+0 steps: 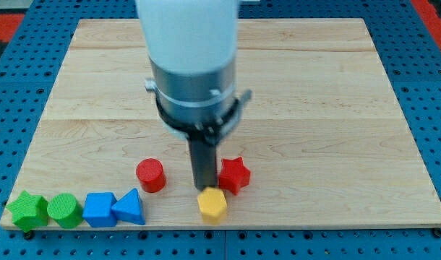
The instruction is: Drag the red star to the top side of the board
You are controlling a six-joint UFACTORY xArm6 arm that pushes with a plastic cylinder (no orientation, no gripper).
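The red star (235, 175) lies on the wooden board (314, 108) near the view's bottom, a little right of centre. My tip (204, 188) is at the end of the dark rod, just left of the red star and touching or almost touching it. The tip stands directly above the yellow hexagon block (212, 205). The red cylinder (151, 175) is further to the tip's left. The arm's white and grey body hides the board's middle top.
Along the board's bottom left edge lie a green star (27, 210), a green cylinder (64, 210), a blue cube-like block (99, 209) and a blue triangle (130, 208). A blue pegboard surrounds the board.
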